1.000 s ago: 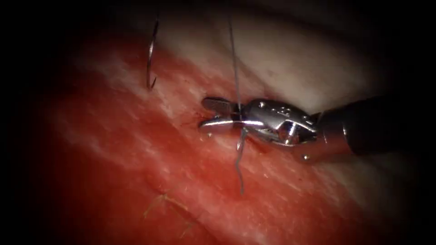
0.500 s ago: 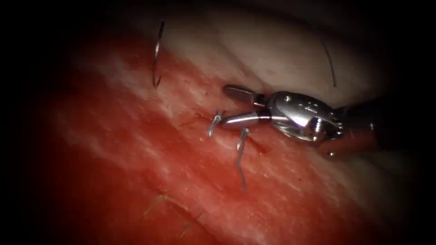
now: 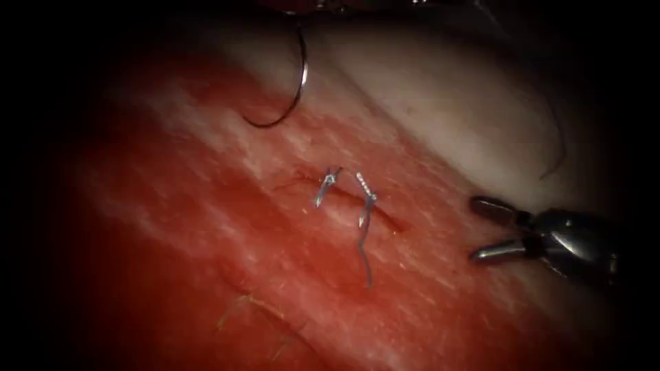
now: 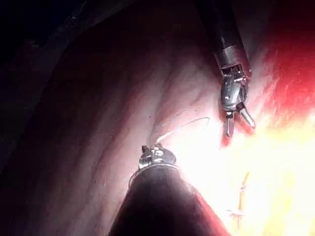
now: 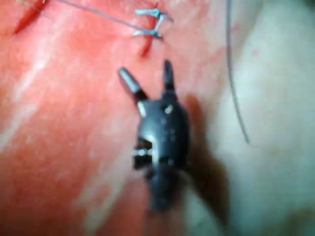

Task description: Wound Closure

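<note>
A tied stitch (image 3: pixel 344 185) spans the cut (image 3: pixel 385 218) in the tissue (image 3: pixel 206 227), with a short cut tail (image 3: pixel 362 247) lying below it. The curved needle (image 3: pixel 304 75) hangs free above the tissue, up and left of the stitch, its upper end rising to my left tool (image 3: pixel 320 5). That tool (image 4: pixel 156 153) also shows in the left wrist view, with thread (image 4: pixel 182 125) running from it. My right tool (image 3: pixel 478 229) is to the right of the cut, open and holding nothing. The right wrist view shows those spread jaws (image 5: pixel 147 76) short of the stitch (image 5: pixel 150 24).
A loose length of thread (image 3: pixel 558 154) curls over the pale tissue at the right, and shows as thread (image 5: pixel 236 88) in the right wrist view. The tissue on both sides of the cut is red. A few pale fibres (image 3: pixel 240 306) lie low on the tissue.
The taut thread above the stitch has been cut, leaving short tails. My right tool has opened and drawn back right. The needle has swung right and turned, showing its curve.
</note>
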Robot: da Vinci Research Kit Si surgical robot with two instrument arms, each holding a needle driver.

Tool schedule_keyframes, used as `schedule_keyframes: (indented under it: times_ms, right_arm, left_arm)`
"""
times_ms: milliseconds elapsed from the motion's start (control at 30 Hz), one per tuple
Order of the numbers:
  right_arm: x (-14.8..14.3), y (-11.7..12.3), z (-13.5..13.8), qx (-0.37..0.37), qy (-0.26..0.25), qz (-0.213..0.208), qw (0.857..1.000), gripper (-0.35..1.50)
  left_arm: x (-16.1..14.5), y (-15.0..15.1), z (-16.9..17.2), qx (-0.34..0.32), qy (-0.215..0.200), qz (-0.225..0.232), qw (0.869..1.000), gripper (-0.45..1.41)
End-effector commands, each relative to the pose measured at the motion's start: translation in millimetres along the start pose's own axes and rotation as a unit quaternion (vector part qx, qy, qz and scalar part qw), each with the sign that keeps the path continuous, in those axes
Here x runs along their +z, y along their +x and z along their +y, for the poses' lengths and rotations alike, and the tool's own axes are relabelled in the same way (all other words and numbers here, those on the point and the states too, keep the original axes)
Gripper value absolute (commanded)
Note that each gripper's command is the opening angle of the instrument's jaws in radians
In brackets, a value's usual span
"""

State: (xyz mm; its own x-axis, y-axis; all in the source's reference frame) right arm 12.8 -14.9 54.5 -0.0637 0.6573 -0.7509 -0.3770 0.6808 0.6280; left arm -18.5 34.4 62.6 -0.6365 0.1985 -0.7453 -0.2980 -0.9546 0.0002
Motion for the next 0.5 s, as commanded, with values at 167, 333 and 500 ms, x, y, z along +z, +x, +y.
schedule_keyframes:
  times_ms: [167,333,500]
  right_arm:
    - [-1.5,-0.5,-2.0,0.002,0.0,-0.003,1.0,1.48]
    - [-0.1,0.4,-4.6,0.004,0.02,-0.004,1.0,1.48]
    - [1.0,1.1,-6.3,0.007,0.041,-0.002,0.999,1.48]
  left_arm:
    - [0.0,-0.9,0.3,-0.061,-0.008,0.012,0.998,0.79]
    - [-2.7,-1.7,0.1,-0.127,-0.062,0.066,0.988,1.18]
    - [-6.0,-4.1,-0.7,-0.117,-0.08,0.075,0.987,1.23]
